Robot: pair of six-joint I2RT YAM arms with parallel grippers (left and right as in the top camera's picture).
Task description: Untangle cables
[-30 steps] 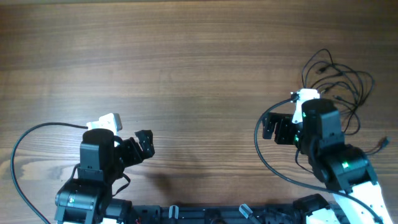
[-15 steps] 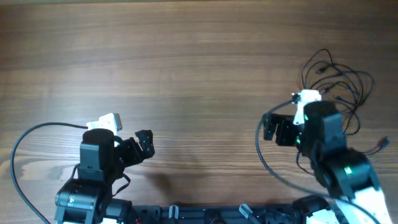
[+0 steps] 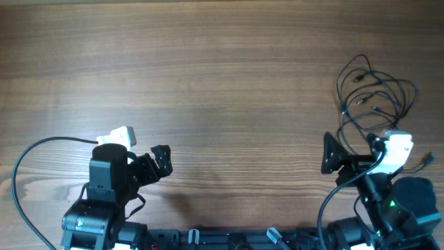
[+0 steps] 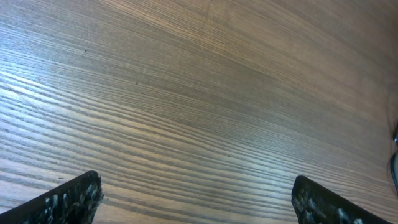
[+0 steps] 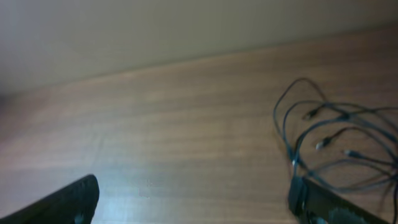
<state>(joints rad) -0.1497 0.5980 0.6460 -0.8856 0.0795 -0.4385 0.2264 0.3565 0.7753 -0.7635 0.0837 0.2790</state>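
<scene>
Cables (image 3: 374, 90) lie in a loose tangle of thin black loops at the far right of the wooden table (image 3: 222, 69), small plug ends (image 5: 321, 145) showing, and nothing of mine touches them. My right gripper (image 3: 331, 154) sits near the bunch on its near-left side, jaws apart and empty, while my left gripper (image 3: 161, 158), likewise spread on nothing, is well apart across the table. I judge it best to bring the right jaws over one outer loop, pinch that single strand, and draw it gently sideways so the knot loosens rather than tightens.
</scene>
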